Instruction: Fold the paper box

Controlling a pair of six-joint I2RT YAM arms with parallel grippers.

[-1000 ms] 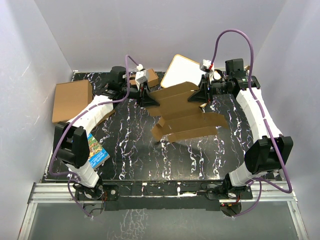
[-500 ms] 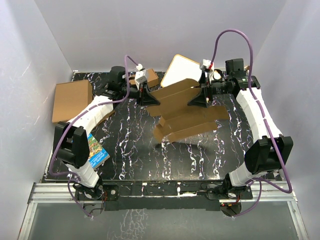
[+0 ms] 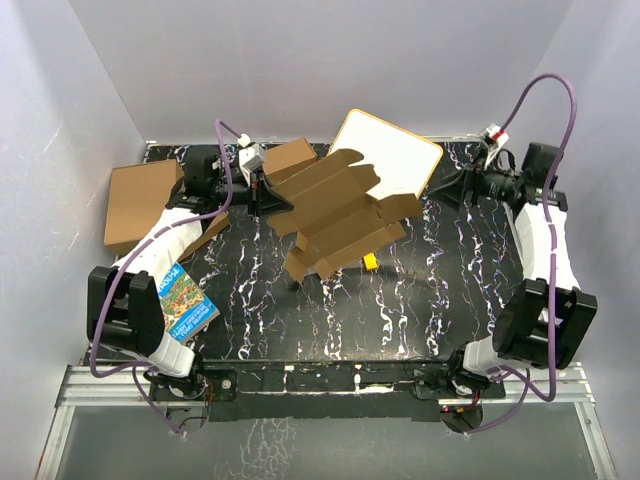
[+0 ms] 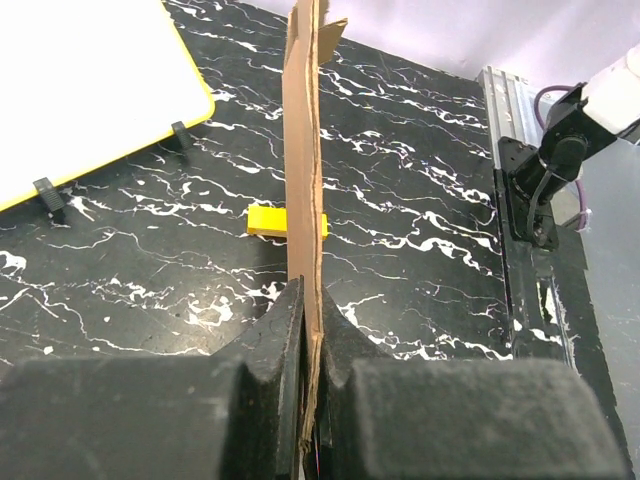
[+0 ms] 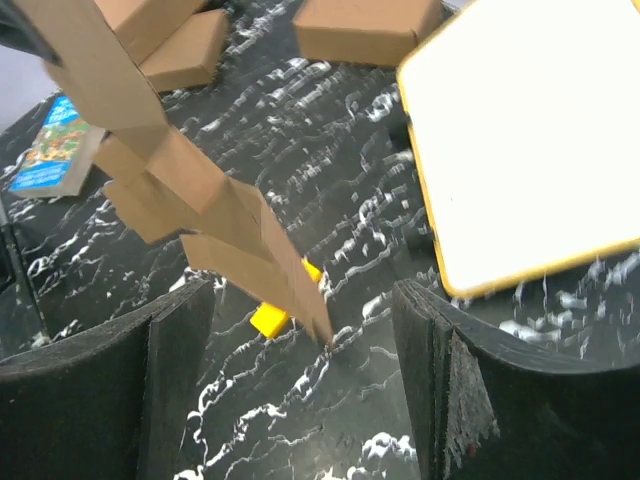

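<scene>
The paper box [image 3: 340,215] is an unfolded brown cardboard sheet, held tilted above the black marbled table. My left gripper [image 3: 272,195] is shut on its left edge. In the left wrist view the box [image 4: 305,150] stands edge-on, pinched between the left gripper [image 4: 312,340] fingers. My right gripper [image 3: 455,188] is open at the far right, apart from the box. In the right wrist view the box [image 5: 200,190] hangs ahead of the right gripper [image 5: 300,370], with nothing between its fingers.
A bigger brown carton [image 3: 145,200] sits at the far left, with a smaller brown box [image 3: 290,155] behind the left gripper. A white board with a yellow rim [image 3: 390,160] lies at the back. A small yellow block [image 3: 371,262] lies under the sheet. A colourful booklet [image 3: 183,303] lies near the left.
My right gripper has opened, let go of the box and drawn back to the right. My left gripper has carried the box leftward and tilted it, uncovering the yellow block.
</scene>
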